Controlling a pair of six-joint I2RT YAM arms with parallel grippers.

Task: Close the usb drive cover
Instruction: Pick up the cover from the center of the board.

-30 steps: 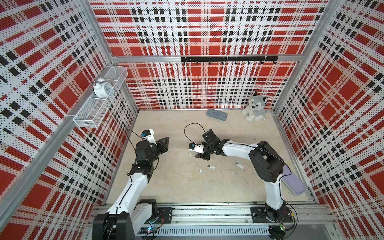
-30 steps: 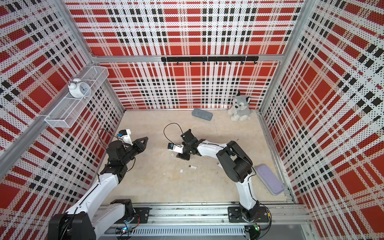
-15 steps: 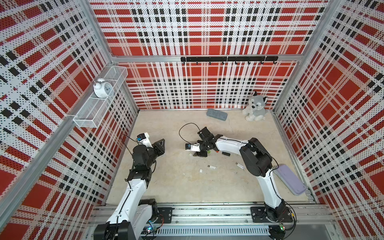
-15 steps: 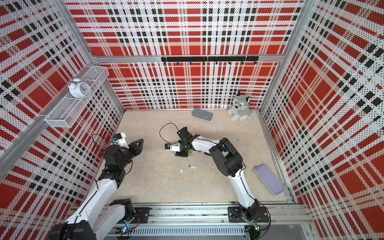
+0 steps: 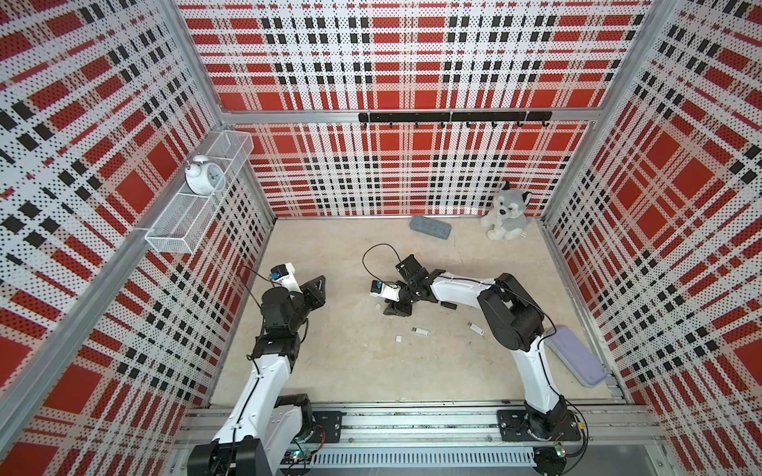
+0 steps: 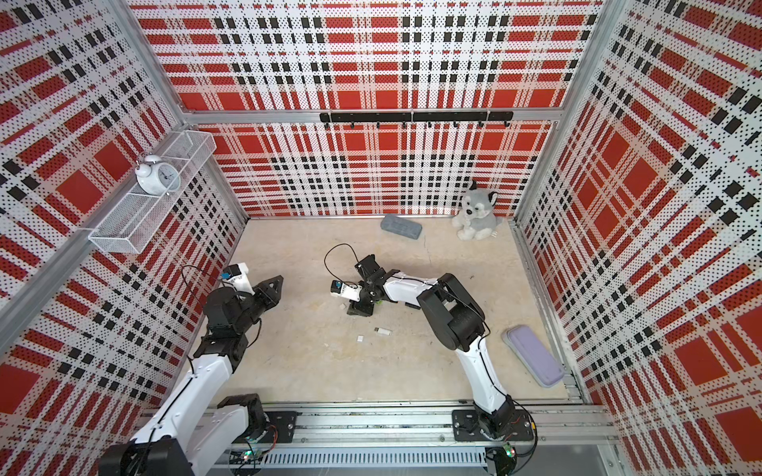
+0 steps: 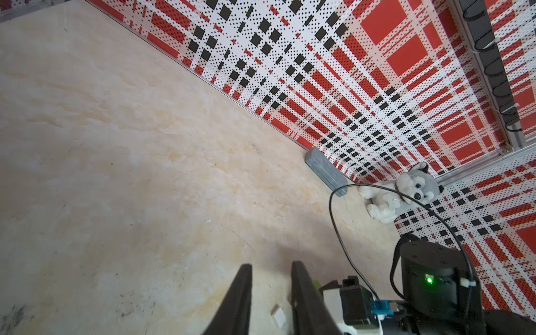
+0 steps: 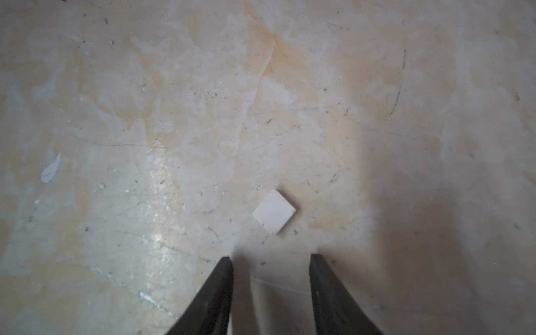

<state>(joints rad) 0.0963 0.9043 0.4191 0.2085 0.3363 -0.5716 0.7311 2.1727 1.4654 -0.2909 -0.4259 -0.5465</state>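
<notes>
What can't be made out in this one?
Cap: right wrist, blurred; open end unseen.
Black piece: a top view, partly hidden by right arm.
Drive: both top views, too small for detail.
Left gripper: left wrist, finger bases cut off by frame edge.

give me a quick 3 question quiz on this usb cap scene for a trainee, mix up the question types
1. True or false: the right gripper is holding the small white square cap.
2. Where does the white alarm clock sit? A in a wooden drawer; B in the white wire wall basket; C in a blue bucket.
3. Fill the blank: the grey plush husky sits by the back wall on the ____ arm's side.

Key: 1 false, the cap lies on the beige table just ahead of the open, empty jaws; 2 B; 3 right.
</notes>
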